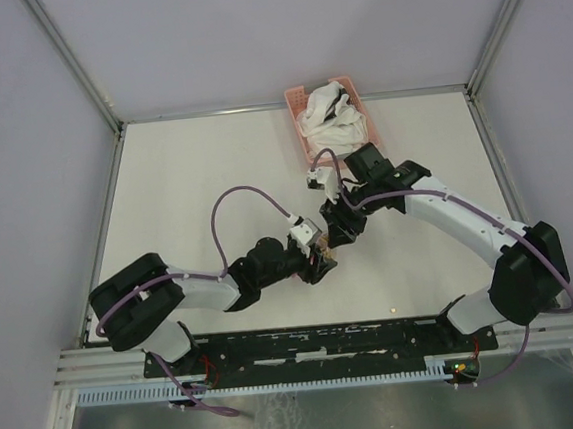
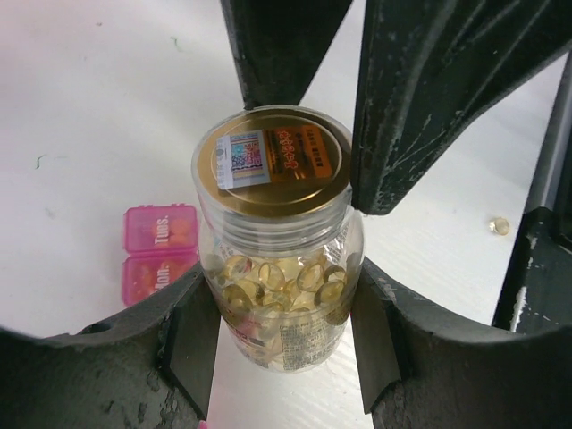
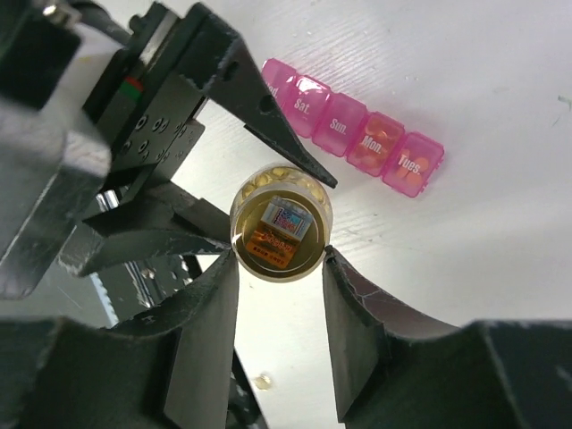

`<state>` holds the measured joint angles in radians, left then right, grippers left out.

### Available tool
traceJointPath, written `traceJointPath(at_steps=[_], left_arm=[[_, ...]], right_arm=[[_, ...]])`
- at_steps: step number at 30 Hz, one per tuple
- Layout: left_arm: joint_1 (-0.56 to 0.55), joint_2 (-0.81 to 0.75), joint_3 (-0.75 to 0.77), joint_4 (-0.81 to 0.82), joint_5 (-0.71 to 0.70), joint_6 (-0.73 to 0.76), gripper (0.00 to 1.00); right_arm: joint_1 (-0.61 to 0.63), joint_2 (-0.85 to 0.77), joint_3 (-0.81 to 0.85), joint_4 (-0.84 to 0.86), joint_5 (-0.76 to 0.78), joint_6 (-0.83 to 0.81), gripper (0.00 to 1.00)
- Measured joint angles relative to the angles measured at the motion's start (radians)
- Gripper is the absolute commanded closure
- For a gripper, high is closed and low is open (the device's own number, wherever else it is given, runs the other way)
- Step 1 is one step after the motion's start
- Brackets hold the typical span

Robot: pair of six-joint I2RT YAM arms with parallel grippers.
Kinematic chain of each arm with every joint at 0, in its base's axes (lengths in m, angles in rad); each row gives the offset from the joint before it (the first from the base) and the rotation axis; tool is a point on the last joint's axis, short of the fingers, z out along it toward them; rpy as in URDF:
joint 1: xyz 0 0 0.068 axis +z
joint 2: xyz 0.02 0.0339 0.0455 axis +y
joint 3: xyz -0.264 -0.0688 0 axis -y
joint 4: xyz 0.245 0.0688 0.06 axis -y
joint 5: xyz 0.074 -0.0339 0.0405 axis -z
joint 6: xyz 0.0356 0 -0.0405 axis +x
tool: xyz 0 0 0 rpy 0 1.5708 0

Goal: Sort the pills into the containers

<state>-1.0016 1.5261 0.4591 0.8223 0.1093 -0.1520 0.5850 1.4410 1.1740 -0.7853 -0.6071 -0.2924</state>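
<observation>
Left pincer (image 2: 284, 326) pinching the jar (image 2: 286, 268) low on its body, right pincer (image 3: 279, 268) clamped on the gold lid (image 2: 273, 161), middle of the surface (image 2: 89, 107). Pink containers (image 3: 357, 134) just beside. Pills (image 2: 277, 284) look like light, slick softgels that'd roll. Jar looks rigid and smooth: hold the body, twist the lid by its rim.

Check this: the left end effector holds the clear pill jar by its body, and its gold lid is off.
Wrong about the lid. The left end effector holds the clear pill jar by its body, but its gold lid is on, as the left wrist view shows.
</observation>
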Motion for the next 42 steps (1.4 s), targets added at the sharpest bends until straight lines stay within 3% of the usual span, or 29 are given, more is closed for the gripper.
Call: traceJointPath(at_steps=[8, 11, 19, 22, 28, 31, 35, 39, 42], left_arm=[[0.003, 0.005, 0.000, -0.003, -0.038, 0.000, 0.92], [0.003, -0.006, 0.000, 0.029, -0.032, 0.001, 0.92], [0.012, -0.079, -0.014, 0.090, 0.042, 0.001, 0.92], [0.037, -0.091, -0.029, 0.135, 0.140, -0.004, 0.92], [0.112, -0.092, -0.046, 0.255, 0.465, -0.090, 0.91], [0.123, -0.101, -0.045, 0.280, 0.583, -0.125, 0.91], [0.123, -0.129, -0.032, 0.249, 0.687, -0.129, 0.91], [0.124, -0.135, -0.004, 0.220, 0.729, -0.128, 0.91], [0.123, -0.135, 0.004, 0.205, 0.740, -0.129, 0.91]], right_arm=[[-0.001, 0.015, 0.002, 0.022, 0.031, 0.177, 0.45], [-0.010, 0.011, 0.032, -0.006, 0.018, 0.176, 0.39], [-0.130, -0.042, 0.216, -0.177, -0.158, -0.026, 0.22], [-0.135, -0.053, 0.266, -0.301, -0.236, -0.219, 0.01], [-0.133, -0.052, 0.360, -0.659, -0.361, -0.868, 0.00], [-0.123, -0.050, 0.394, -0.748, -0.381, -1.076, 0.00], [-0.080, -0.010, 0.424, -0.811, -0.389, -1.186, 0.05], [-0.043, 0.064, 0.442, -0.815, -0.414, -1.199, 0.17], [-0.023, 0.111, 0.442, -0.816, -0.432, -1.191, 0.21]])
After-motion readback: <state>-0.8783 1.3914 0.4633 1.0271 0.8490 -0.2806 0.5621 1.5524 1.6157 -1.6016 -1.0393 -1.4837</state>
